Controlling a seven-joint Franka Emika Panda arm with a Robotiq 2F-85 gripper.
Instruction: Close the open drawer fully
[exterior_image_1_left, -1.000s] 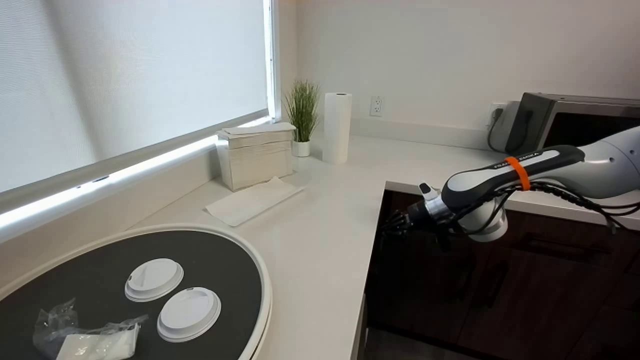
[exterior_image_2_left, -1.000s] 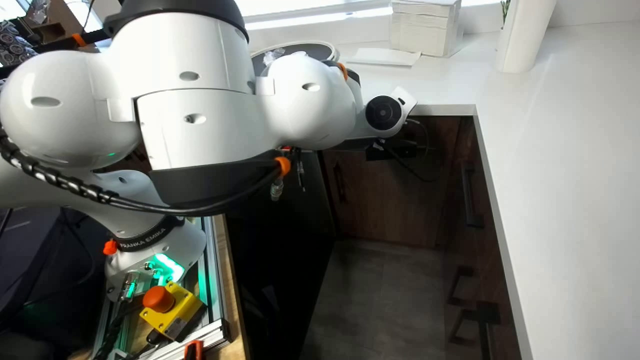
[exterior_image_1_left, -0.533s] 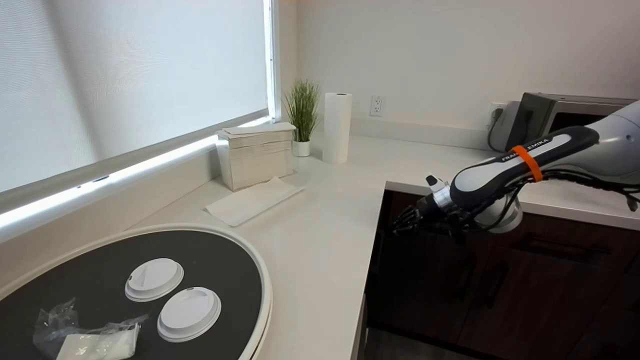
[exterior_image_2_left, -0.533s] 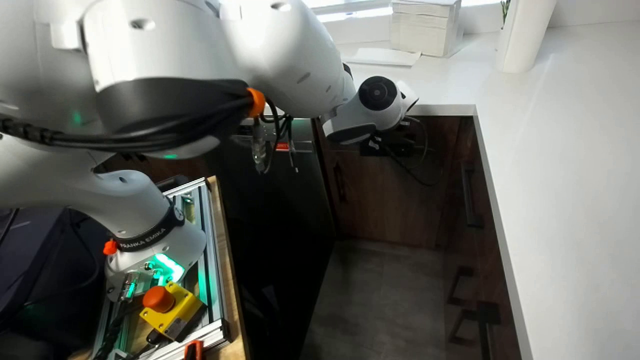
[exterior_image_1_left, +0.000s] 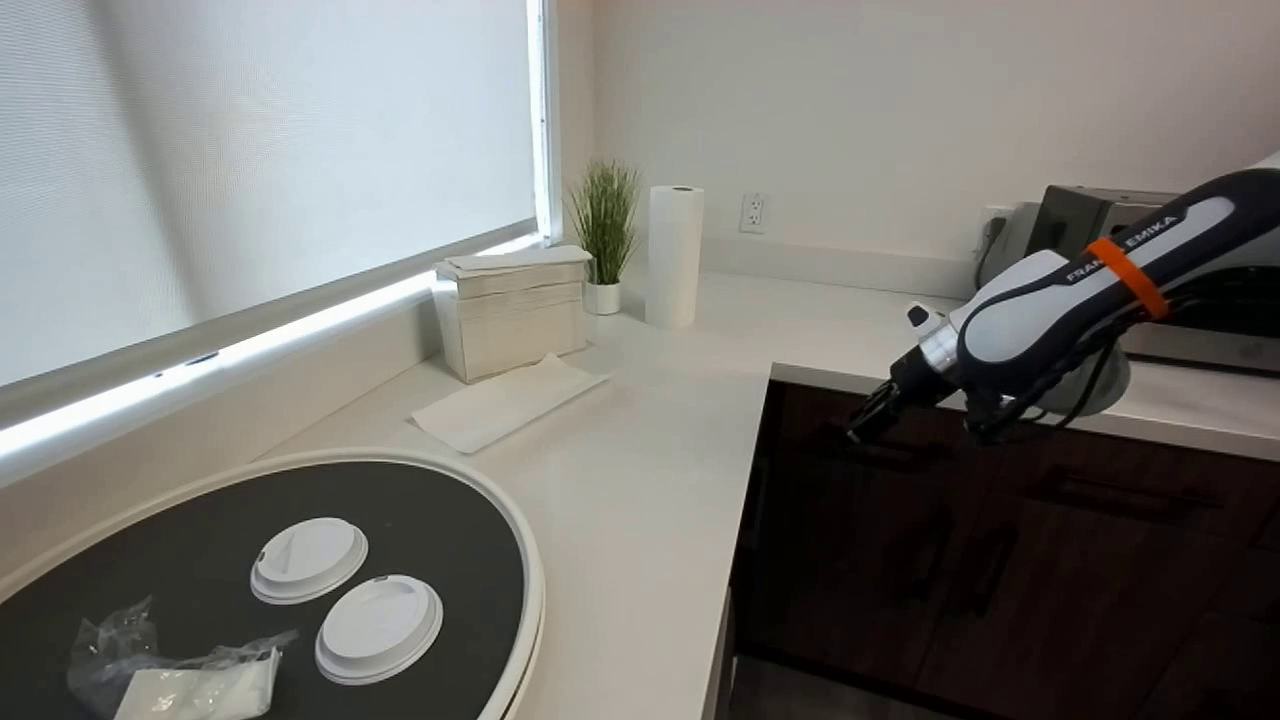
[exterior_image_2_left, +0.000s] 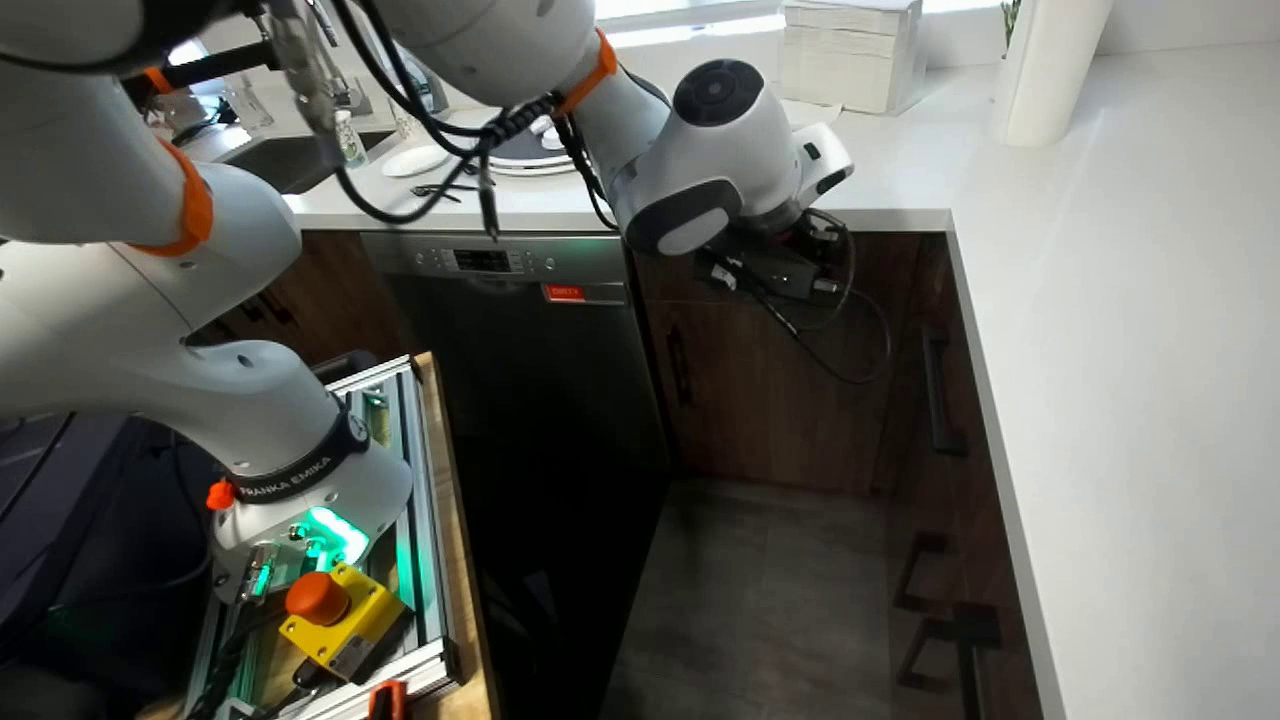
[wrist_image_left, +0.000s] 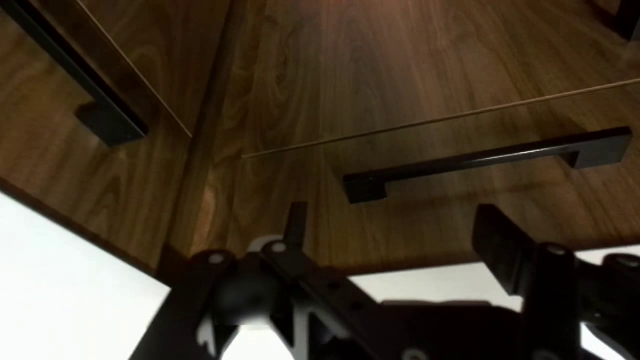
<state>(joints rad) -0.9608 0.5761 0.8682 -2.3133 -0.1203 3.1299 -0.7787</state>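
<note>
Wrist view: the drawer (wrist_image_left: 430, 200) looks fully closed, its inside hidden.

The camera in an exterior view looks across a near tray (exterior_image_1_left: 450, 520) to the far wall (exterior_image_1_left: 900, 110); in an exterior view, down past the near arm (exterior_image_2_left: 240, 230). Both exterior views share the paper stack (exterior_image_1_left: 515, 315). The wrist view closely faces the cabinets (wrist_image_left: 390, 65).

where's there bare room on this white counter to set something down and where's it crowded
The counter looks bare between the round tray and the edge above the dark cabinets, and between the paper towel roll and the microwave. It's crowded by the blind, with the paper stack, loose sheet and potted plant; the tray holds two lids and a packet.
</note>
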